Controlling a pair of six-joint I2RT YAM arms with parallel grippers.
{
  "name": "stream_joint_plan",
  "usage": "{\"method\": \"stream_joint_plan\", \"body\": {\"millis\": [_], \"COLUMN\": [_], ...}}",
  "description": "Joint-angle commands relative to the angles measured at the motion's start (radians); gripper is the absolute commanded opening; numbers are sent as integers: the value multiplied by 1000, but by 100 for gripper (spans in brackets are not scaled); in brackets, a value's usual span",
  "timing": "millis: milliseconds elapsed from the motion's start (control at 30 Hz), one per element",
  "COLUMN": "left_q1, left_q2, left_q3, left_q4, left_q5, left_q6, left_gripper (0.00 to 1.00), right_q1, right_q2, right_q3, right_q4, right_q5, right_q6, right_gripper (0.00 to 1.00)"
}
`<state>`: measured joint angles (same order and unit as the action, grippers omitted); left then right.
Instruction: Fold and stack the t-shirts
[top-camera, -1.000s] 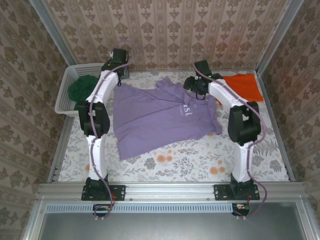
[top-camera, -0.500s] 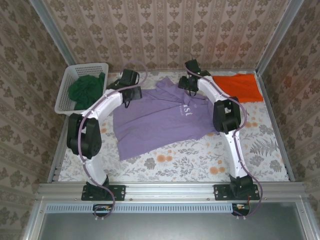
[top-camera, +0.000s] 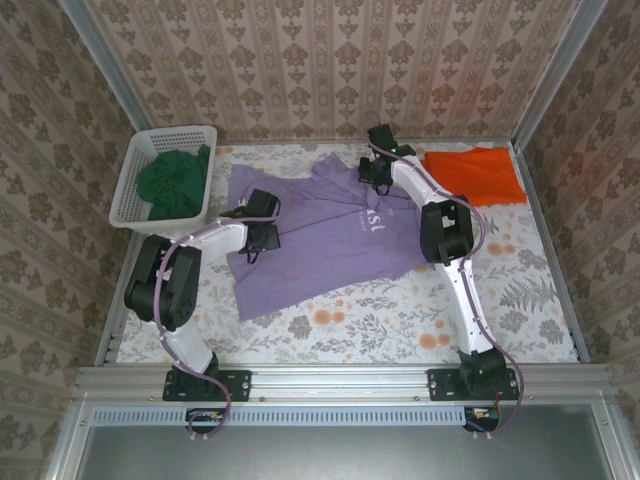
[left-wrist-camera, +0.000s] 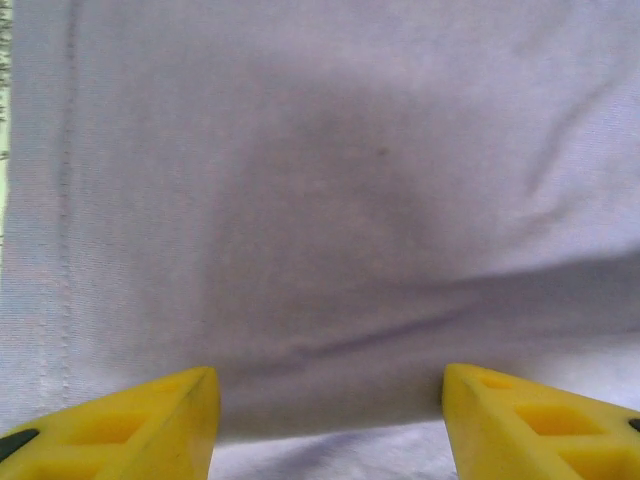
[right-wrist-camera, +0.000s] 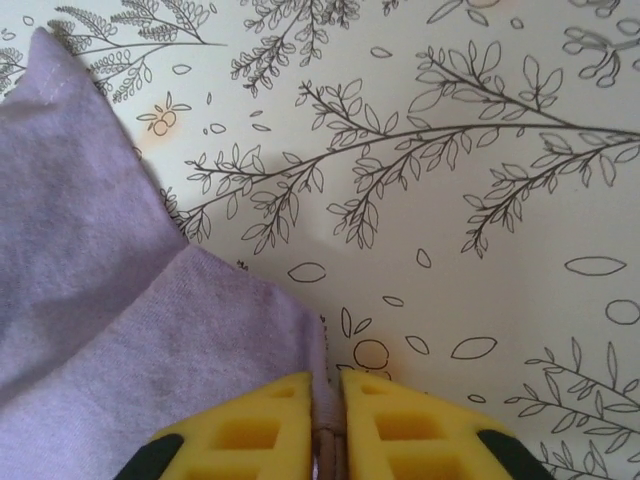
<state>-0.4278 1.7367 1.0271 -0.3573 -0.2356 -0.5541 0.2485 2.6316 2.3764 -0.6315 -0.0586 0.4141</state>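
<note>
The lilac t-shirt (top-camera: 320, 235) with white lettering lies spread out mid-table. My right gripper (top-camera: 373, 172) is at its far edge near the collar. In the right wrist view that gripper (right-wrist-camera: 328, 405) is shut on a pinch of the lilac hem (right-wrist-camera: 230, 330). My left gripper (top-camera: 258, 238) hovers low over the shirt's left side. Its yellow fingers (left-wrist-camera: 150, 425) stand wide apart, open, above a soft crease in the lilac cloth (left-wrist-camera: 330, 250). The orange t-shirt (top-camera: 475, 172) lies flat at the back right. The dark green t-shirt (top-camera: 172, 180) sits bunched in the basket.
A white lattice basket (top-camera: 130, 190) stands at the back left corner. The floral tablecloth (top-camera: 400, 320) shows bare along the front and at the right. Patterned walls close in the back and both sides.
My left arm swung from beside the basket down onto the lilac shirt's left side. My right gripper moved to the shirt's far edge and closed on the hem.
</note>
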Motion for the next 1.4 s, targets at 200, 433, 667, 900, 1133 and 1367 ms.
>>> {"method": "stream_joint_plan", "body": {"millis": [200,433,667,900,1133,1367], "left_q1": [62,89,111,114,33,-83], "left_q2": [-11,6,12,-21,-173,-308], "left_q3": [-58,-59,-59,-54,-21,-23], "left_q4": [56,49,42,39,-14,-100], "left_q5": [-115,-141,-157,-151,-136,-95], "left_q6": [10,3,0,12,14,-13], "left_gripper": [60,60,61,64,79,83], "right_q1": [-64,-110,-139,-175,-170,-178], "right_q2": [-14,-8,-7,-36,-493,-1007], "right_q3": [21,18,39,128,-408,-1093], "right_q4": [71,122,169,71,178,194], "right_q5": [129,137,142,103,112,204], "right_q6": [69,120,137,170,230,340], "right_gripper": [11,14,27,33,56,70]}}
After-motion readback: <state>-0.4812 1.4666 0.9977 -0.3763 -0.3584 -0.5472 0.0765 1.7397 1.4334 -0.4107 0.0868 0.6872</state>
